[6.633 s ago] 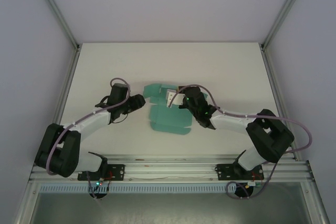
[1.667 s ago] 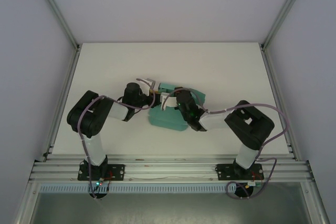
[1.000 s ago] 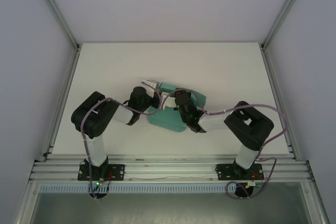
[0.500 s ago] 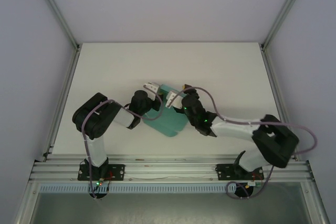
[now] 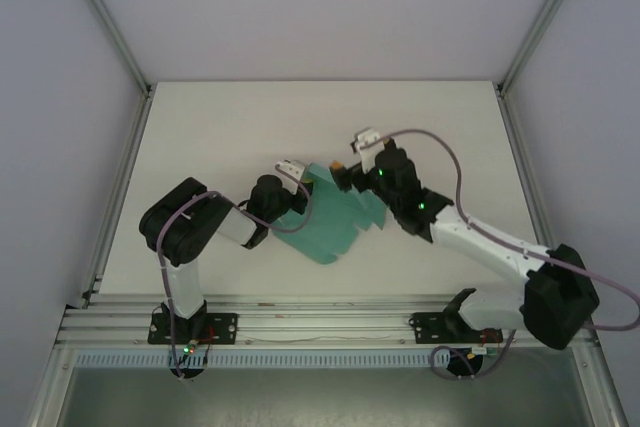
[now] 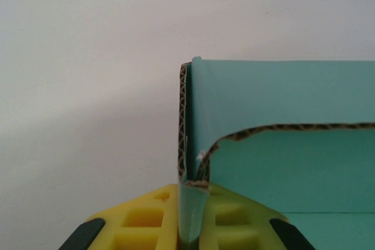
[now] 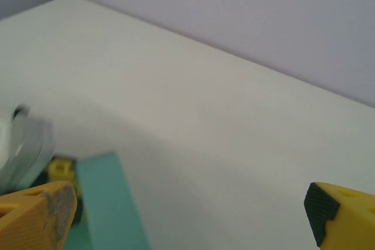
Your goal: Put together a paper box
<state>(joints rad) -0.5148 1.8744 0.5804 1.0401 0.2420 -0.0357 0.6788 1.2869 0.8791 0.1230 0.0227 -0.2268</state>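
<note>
White table [image 5: 200, 127] is carrying the box [image 5: 335, 222] at centre, left gripper [image 6: 190, 209] pinching its folded left wall, right gripper [image 5: 355, 150] hanging wide open just beyond its far-right edge, apparently not touching.

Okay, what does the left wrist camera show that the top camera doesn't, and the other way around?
Left wrist view, up close: the left end effector shut on a standing wall of the paper box, with the brown corrugated cut edge plain to see. Top external view: the partly folded box's whole outline, and the right end effector open, apart from the card. Shared: the teal box and the white table.
</note>
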